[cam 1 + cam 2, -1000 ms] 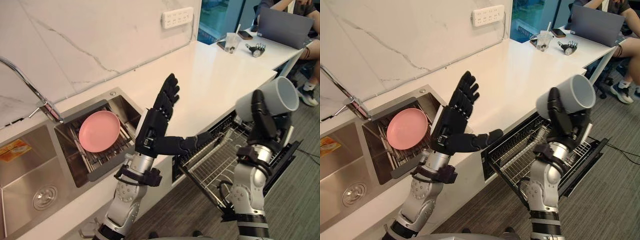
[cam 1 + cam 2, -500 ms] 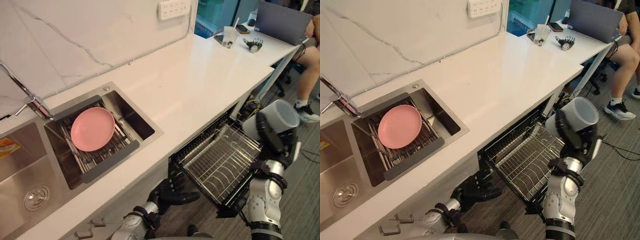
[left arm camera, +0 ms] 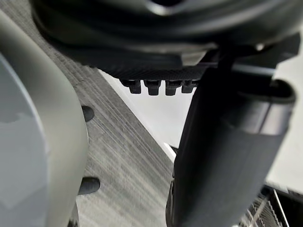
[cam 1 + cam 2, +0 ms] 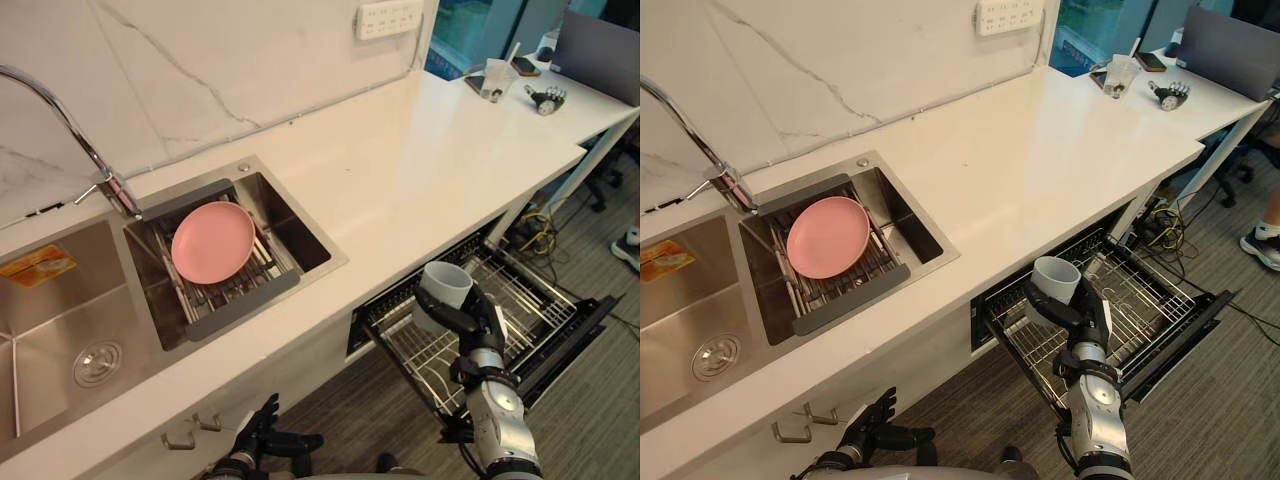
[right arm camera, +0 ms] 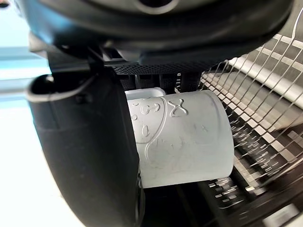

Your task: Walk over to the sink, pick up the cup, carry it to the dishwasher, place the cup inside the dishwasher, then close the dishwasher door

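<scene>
Pale grey cylindrical plastic cup (image 4: 444, 287) is being gripped, mouth up, in curled right hand (image 4: 474, 316) above pulled-out wire dishwasher rack (image 4: 528, 300); left hand (image 4: 262, 438) is being held low, fingers loosely spread, empty.

This is a kitchenette set inside an office or robotics lab. The kitchen part is a long white counter (image 4: 420, 150) with a double stainless steel sink (image 4: 50, 330) at 9 o'clock. A curved faucet (image 4: 85, 150) rises behind the sink, and a pink plate (image 4: 212, 241) lies on a drain rack (image 4: 245, 300) in one basin. A socket strip (image 4: 390, 18) sits on the marble-look wall (image 4: 220, 50) at 12 o'clock. A built-in dishwasher (image 4: 585, 325) at 4 o'clock has its wire rack (image 4: 535, 295) pulled out. The office part is at 1 o'clock: a laptop (image 4: 605, 40), a detached robotic hand (image 4: 547, 98) and a plastic cup with a straw (image 4: 497, 75). Grey carpet (image 4: 600, 430) covers the floor.
</scene>
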